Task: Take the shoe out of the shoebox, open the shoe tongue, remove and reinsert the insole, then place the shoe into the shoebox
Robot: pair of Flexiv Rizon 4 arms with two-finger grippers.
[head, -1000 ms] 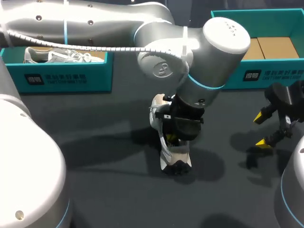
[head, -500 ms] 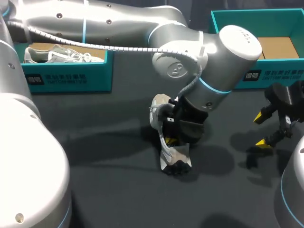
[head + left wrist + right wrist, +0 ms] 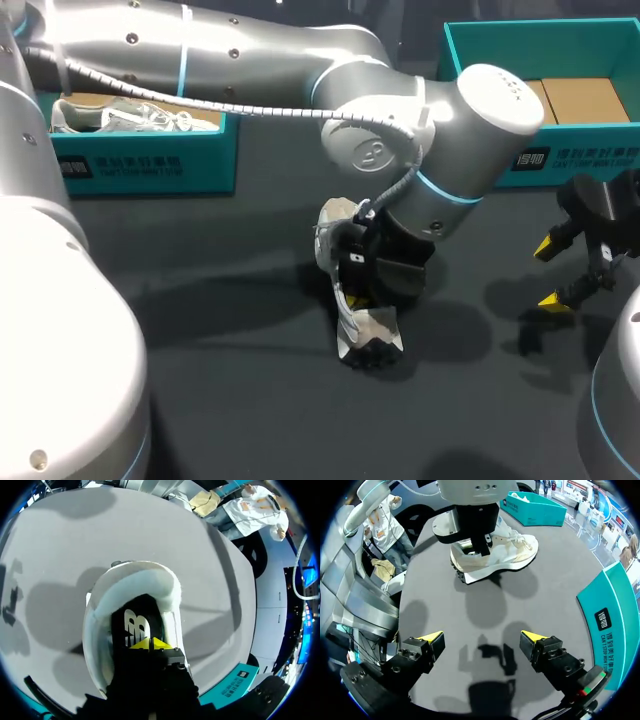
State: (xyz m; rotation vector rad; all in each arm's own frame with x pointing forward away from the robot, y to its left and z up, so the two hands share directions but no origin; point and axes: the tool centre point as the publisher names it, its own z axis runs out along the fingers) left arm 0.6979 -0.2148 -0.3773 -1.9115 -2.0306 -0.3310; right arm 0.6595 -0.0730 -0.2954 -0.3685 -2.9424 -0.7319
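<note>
A white and beige shoe (image 3: 368, 332) lies on the dark table near the middle, heel toward the front edge. My left arm reaches in from the left, and its gripper (image 3: 362, 288) is pushed down into the shoe's opening. In the left wrist view the gripper (image 3: 150, 644) is shut, its yellow tips together on the dark insole (image 3: 135, 625) inside the padded white collar (image 3: 135, 576). The frames do not show whether it pinches the insole. My right gripper (image 3: 562, 272) hangs open above the table at the right, apart from the shoe (image 3: 512, 550), nothing between its fingers (image 3: 432, 639).
A teal shoebox (image 3: 140, 160) at the back left holds another pale shoe (image 3: 125, 115). A second teal shoebox (image 3: 570, 155) at the back right shows brown cardboard inside. Bare dark table lies between the shoe and my right gripper.
My left arm's wrist and forearm have swung a little to the right and turned, the gripper staying in the shoe. The shoe has barely shifted. The right arm has not moved.
</note>
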